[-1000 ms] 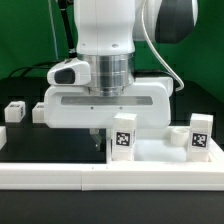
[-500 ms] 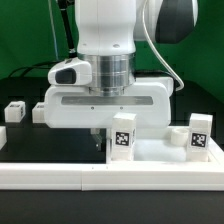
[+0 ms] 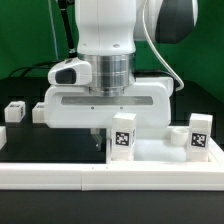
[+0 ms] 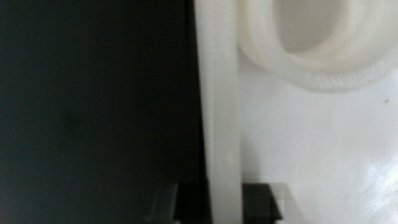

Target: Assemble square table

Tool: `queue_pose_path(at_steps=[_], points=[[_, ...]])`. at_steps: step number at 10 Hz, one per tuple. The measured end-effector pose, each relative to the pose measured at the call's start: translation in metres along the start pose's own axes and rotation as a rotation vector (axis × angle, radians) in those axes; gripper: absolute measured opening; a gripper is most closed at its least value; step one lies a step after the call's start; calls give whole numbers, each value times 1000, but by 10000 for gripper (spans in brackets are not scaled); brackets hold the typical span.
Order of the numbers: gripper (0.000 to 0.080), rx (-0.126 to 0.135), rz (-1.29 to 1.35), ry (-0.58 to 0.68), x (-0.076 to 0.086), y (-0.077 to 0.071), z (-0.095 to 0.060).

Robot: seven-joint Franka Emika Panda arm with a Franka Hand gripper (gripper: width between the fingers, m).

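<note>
Midway through the assembly, judging by the lie of the parts. End effector (image 3: 100, 139) lowered at the centre of the exterior frame, pads pressed against either side of the raised rim of the square slab (image 3: 165, 152), pinching it, going by the wrist view (no gap to be seen between pad and rim there). Slab flat on the black bench (image 3: 50, 148), filling the lower right of the exterior frame, with one corner hole (image 4: 334, 30) open and empty at the back right. Two tagged legs upright, one (image 3: 122, 136) just right of the end effector, another (image 3: 200, 133) near the right edge; seated in holes or merely standing there, impossible to judge. A third leg (image 3: 15, 110) loose at the left edge, well apart from the slab. Two legs fitted, perhaps; apparently left to do: settling the slab and screwing a leg into each corner still without one. Hard to make out: the fingertips in the exterior view, dim against the dark bench; the slab's front edge, masked by the long white rail (image 3: 40, 172) along the bottom; its far corners, behind the arm; a white block (image 3: 38, 113) at centre left, possibly a fourth leg.
</note>
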State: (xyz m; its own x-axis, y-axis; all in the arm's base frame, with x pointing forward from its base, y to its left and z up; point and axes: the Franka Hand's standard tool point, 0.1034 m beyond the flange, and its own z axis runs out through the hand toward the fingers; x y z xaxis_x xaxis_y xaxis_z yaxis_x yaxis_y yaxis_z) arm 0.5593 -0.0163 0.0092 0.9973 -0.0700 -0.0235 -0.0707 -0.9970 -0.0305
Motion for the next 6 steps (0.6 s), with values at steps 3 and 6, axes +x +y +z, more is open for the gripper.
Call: queue_pose_path(at_steps=[3, 6], points=[[57, 1, -138, 45, 5, 18, -1], [57, -17, -304, 39, 5, 22, -1]])
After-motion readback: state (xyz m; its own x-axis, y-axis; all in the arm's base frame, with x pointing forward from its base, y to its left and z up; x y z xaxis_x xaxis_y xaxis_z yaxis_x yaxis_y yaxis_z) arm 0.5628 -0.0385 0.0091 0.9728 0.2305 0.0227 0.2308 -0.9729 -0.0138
